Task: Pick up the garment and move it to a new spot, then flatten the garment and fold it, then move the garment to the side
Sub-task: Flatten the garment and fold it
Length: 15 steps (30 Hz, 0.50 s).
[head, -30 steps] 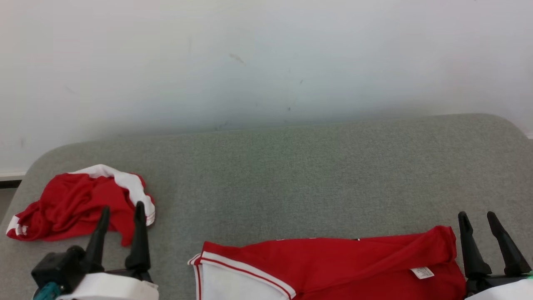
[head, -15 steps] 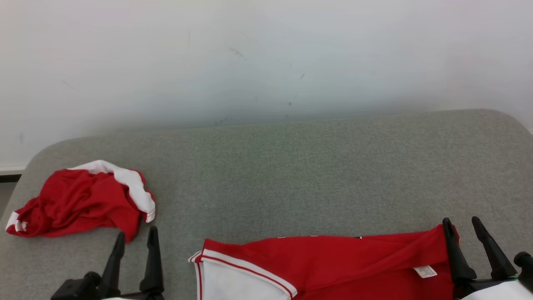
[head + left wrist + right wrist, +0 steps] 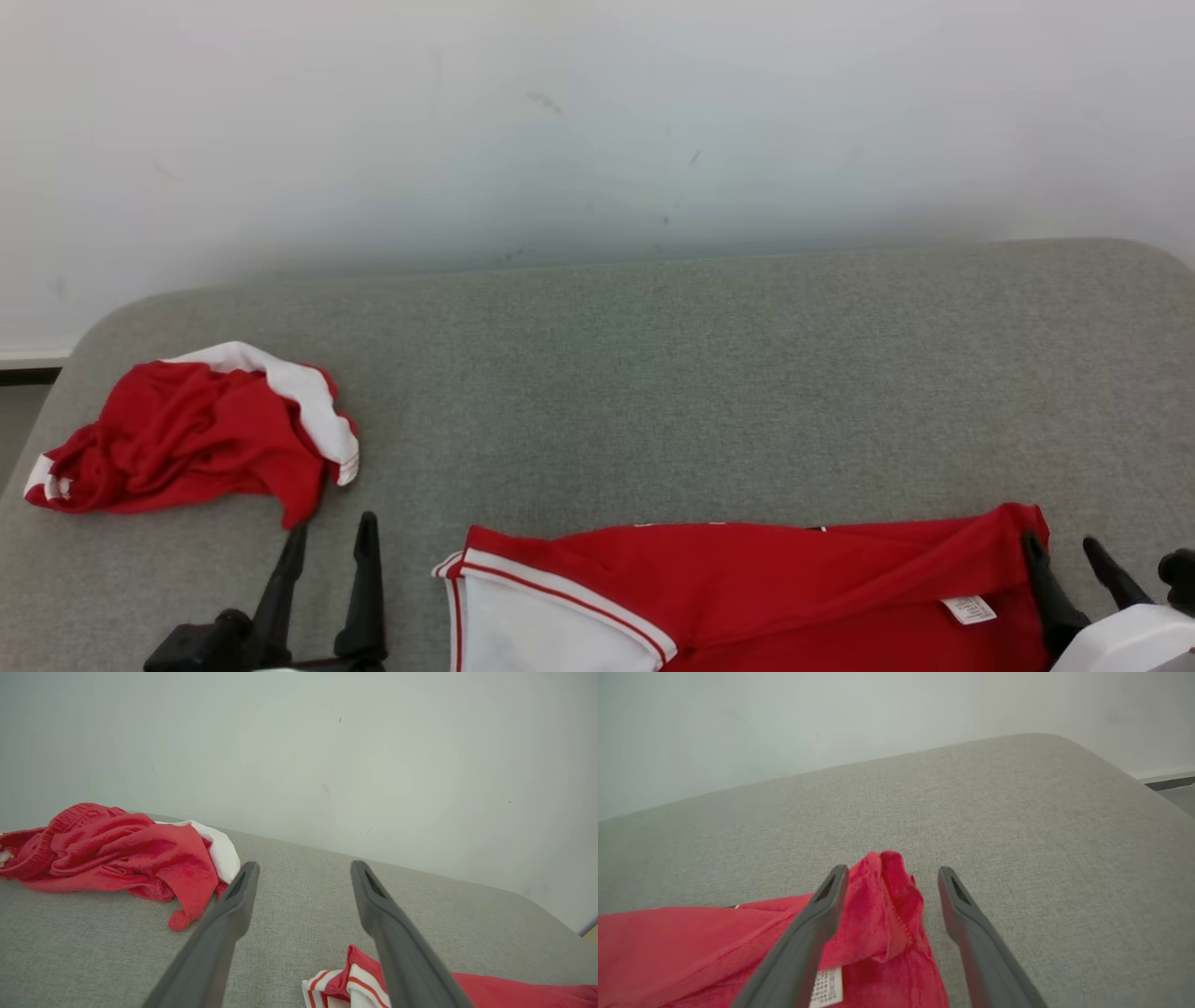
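A red garment (image 3: 747,597) with a white, red-striped panel lies flat at the near edge of the grey fabric surface (image 3: 653,373). A white label shows near its right end. My right gripper (image 3: 1061,543) stands open at that right corner. In the right wrist view the red corner (image 3: 887,905) lies between and under the open right gripper (image 3: 893,871), not pinched. My left gripper (image 3: 331,527) is open, just left of the flat garment's striped end (image 3: 355,980). A second red-and-white garment (image 3: 187,439) lies crumpled at the left, also left of the left gripper (image 3: 304,865) as a red heap (image 3: 117,858).
A white wall (image 3: 597,140) rises right behind the grey surface. The surface has rounded corners at the far left and far right (image 3: 1041,742). A dark baseboard strip (image 3: 1167,781) and floor show past its right edge.
Both grippers have moved down and stay open. The left one has come off the front of the crumpled garment and sits more to the right. The head view has shifted slightly.
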Tool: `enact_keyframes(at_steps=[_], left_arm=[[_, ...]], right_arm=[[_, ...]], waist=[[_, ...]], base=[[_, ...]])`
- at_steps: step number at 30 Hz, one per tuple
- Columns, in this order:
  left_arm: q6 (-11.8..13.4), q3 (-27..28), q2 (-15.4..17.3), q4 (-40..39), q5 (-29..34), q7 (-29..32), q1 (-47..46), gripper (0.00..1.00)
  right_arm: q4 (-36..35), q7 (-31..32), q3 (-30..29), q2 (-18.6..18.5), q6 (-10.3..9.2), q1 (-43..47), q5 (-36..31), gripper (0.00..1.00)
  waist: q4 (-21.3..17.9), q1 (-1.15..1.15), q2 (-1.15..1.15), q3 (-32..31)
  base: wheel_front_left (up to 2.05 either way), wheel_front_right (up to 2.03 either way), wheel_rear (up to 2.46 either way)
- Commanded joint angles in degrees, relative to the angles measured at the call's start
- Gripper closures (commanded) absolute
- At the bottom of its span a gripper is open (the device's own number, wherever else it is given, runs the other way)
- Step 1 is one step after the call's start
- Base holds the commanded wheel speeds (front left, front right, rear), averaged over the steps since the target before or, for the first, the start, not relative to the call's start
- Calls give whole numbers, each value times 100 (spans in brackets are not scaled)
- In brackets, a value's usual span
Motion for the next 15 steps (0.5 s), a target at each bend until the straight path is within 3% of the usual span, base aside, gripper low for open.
enact_keyframes(at_steps=[1,15], left_arm=[[-49,52,-22,65,49,1,-70,0],[-212,209,-121,275,164,1,-231,0]], right_arm=[[174,239,-130,31,-11,-78,-40,0],[1412,1547,-282,83,-12,-497,606,0]], waist=[[37,0,0,52],[190,0,0,262]], base=[[0,0,0],[0,0,0]])
